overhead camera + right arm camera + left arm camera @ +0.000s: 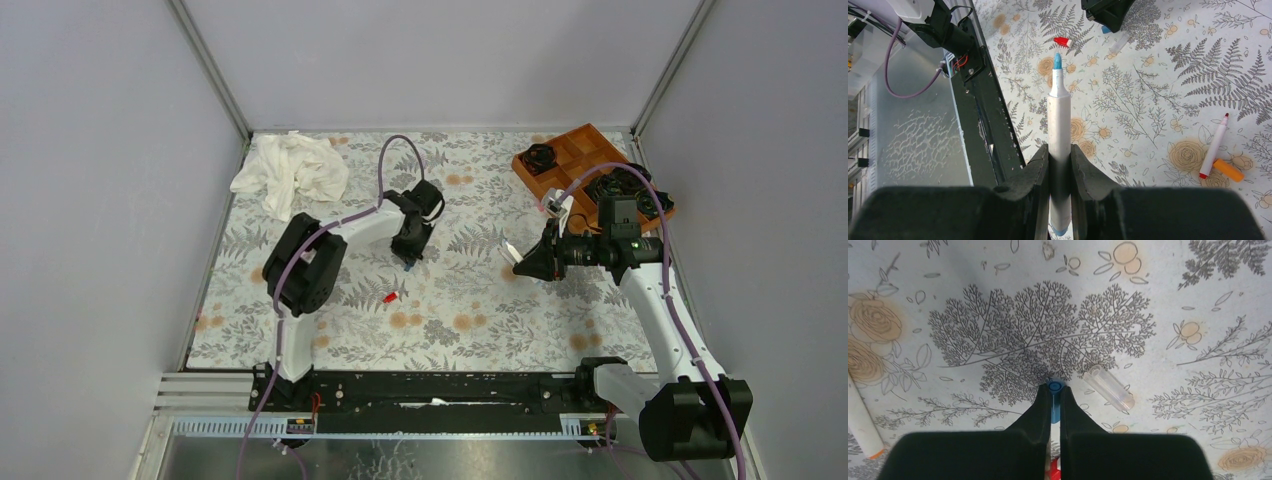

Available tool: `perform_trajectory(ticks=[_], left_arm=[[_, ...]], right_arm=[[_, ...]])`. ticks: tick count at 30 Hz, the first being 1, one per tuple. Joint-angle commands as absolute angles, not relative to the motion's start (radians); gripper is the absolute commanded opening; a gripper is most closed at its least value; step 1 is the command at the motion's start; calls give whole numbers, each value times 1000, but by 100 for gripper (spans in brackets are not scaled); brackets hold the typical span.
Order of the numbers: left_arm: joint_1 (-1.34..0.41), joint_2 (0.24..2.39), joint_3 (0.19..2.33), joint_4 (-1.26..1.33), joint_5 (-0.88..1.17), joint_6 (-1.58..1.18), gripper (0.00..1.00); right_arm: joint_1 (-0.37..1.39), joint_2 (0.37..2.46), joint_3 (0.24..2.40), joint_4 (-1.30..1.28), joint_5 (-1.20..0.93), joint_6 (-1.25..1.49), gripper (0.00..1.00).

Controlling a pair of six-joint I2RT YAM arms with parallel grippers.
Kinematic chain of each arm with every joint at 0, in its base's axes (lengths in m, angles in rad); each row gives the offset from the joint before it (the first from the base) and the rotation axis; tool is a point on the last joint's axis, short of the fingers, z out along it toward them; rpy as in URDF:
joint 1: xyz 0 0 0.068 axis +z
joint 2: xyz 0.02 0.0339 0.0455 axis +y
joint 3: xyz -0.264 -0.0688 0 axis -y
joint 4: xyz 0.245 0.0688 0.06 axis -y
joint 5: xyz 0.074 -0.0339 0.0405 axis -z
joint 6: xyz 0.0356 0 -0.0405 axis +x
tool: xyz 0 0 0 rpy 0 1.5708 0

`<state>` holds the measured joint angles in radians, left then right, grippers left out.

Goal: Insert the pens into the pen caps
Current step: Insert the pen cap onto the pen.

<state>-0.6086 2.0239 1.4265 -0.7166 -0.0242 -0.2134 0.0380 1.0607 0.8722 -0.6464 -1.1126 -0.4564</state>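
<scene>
My left gripper (1055,391) is shut on a small blue pen cap (1054,386), holding it down at the floral table cover; in the top view this gripper (408,258) is at mid table. My right gripper (1060,150) is shut on a white pen (1058,115) with a blue tip (1056,62), held above the table to the right of the left gripper (528,262). A red cap (390,297) lies near the left gripper. A clear cap (1109,386) lies just right of the blue one. A red-tipped white pen (1214,146) and an orange cap (1228,170) lie together.
An orange tray (580,150) with black rosette objects stands at the back right. A crumpled white cloth (290,172) lies at the back left. Another white pen with an orange end (860,415) lies at the left edge of the left wrist view. The black rail (440,385) runs along the near edge.
</scene>
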Motion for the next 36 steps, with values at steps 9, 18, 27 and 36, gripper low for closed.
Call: perform_trajectory(ticks=[9,18,27,36], left_arm=[[-612,1630,1102,-256,239,-422,0],[-615,1393,531,968,306,-1043,0],[-723,1538,338,1482,-96,-1414,0],[-820,1669,420,1567,-215,-1447,0]], right_arm=[[36,1049,816,-537,-1214,-408,0],[150,1078,671,-178,-1220,-95,0],[254,1106,599,112,-1122,230,0],[297,1116,602,108,-1045,260,0]])
